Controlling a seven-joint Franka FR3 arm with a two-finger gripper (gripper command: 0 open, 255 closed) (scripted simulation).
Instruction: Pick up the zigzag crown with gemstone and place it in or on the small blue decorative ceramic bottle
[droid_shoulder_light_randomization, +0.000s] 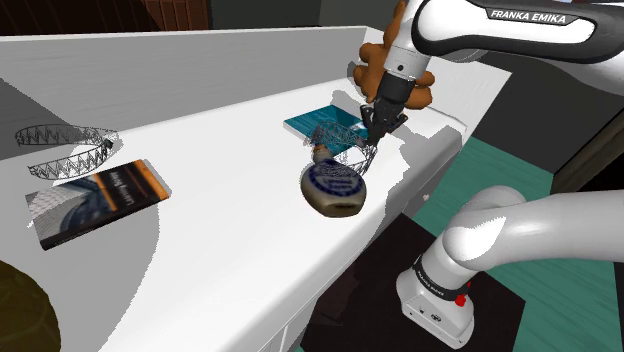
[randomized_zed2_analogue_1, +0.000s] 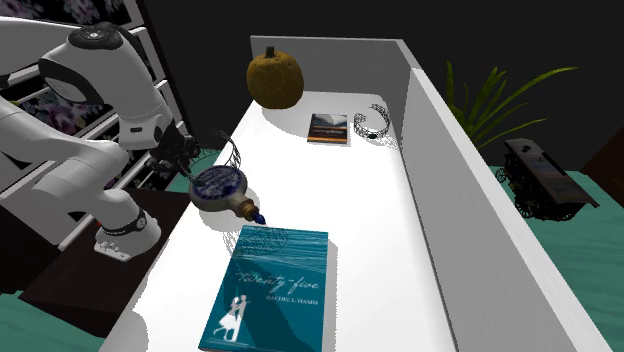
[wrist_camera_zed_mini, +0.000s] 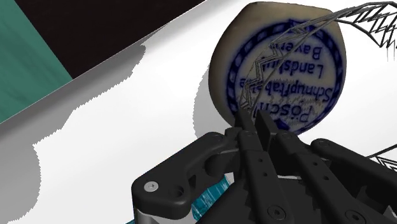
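My black gripper (droid_shoulder_light_randomization: 376, 133) is shut on the thin wire band of a zigzag crown (droid_shoulder_light_randomization: 343, 146). The crown hangs just over a round cream bottle with blue print (droid_shoulder_light_randomization: 333, 188), which lies on its side near the table's edge. In the wrist view the fingertips (wrist_camera_zed_mini: 253, 123) pinch the crown's wire (wrist_camera_zed_mini: 372, 22) in front of the bottle's printed face (wrist_camera_zed_mini: 280, 70). From the second exterior view, the crown (randomized_zed2_analogue_1: 227, 152) sits above the bottle (randomized_zed2_analogue_1: 221, 187), with the gripper (randomized_zed2_analogue_1: 188, 153) beside them.
A teal book (droid_shoulder_light_randomization: 318, 122) lies next to the bottle, and a brown teddy bear (droid_shoulder_light_randomization: 383, 62) sits behind the arm. A second wire crown (droid_shoulder_light_randomization: 62, 148), a dark book (droid_shoulder_light_randomization: 95, 200) and a pumpkin (randomized_zed2_analogue_1: 275, 77) are at the far end. A raised wall (randomized_zed2_analogue_1: 470, 190) borders the table.
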